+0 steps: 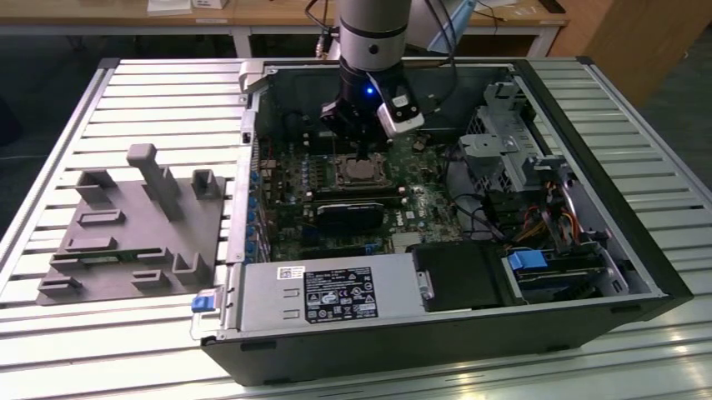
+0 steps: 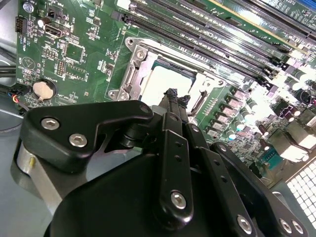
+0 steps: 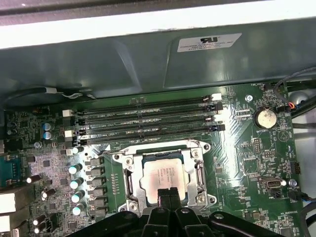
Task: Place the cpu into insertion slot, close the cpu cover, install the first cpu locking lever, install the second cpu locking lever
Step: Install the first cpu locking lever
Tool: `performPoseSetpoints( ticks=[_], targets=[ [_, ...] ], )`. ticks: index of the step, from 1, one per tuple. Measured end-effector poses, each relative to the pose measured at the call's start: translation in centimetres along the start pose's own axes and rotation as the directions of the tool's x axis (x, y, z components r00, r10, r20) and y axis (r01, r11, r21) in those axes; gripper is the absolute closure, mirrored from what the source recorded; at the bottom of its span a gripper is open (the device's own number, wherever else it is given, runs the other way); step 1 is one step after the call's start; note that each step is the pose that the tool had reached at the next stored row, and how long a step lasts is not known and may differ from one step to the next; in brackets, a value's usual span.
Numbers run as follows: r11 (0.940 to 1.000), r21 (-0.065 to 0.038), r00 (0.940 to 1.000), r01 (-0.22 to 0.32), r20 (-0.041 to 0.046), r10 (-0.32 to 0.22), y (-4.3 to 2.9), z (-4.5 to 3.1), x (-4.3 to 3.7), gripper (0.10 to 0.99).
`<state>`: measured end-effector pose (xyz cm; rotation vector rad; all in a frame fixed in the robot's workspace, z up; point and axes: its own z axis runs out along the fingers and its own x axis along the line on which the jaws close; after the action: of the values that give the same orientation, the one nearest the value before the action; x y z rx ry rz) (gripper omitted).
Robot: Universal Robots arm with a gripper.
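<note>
in the exterior view, the gripper (image 1: 358,146) hangs inside the open computer case (image 1: 656,275), just above the cpu (image 1: 358,172). the cpu lies flat in the slot (image 1: 337,167), in the far part of the case toward the exterior view's left. from here you cannot tell how the fingers stand.

in the second wrist view, the fingers (image 2: 171,98) are pinched together with nothing between them, tips over the near edge of the cpu (image 2: 158,81). the cover (image 2: 148,48) seems to lie down around the chip. so i judge the cpu is placed, the cover is closed, and you are at the first lever. a thin bent wire (image 2: 199,102) just beside the tips may be that lever; whether it is latched is hard to make out. that step calls for a tip set squarely on the wire, clear of the chip's top.

in the first wrist view, the gripper (image 3: 169,195) overlaps the near edge of the cpu (image 3: 163,173), hiding that side of the cover (image 3: 193,152). the memory slots (image 3: 148,121) lie beyond. the levers are lost against the metal frame.
</note>
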<state>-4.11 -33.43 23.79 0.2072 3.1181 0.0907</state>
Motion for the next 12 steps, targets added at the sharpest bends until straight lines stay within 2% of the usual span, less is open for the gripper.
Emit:
performPoseSetpoints(
  ticks=[10,12],
  targets=[
    [1.0000,0.000,1.0000,0.000,0.0001,0.000,0.00,0.00,0.02,0.980],
    [1.0000,0.000,1.0000,0.000,0.0011,0.000,-0.04,-0.01,0.29,0.980]
  ],
)
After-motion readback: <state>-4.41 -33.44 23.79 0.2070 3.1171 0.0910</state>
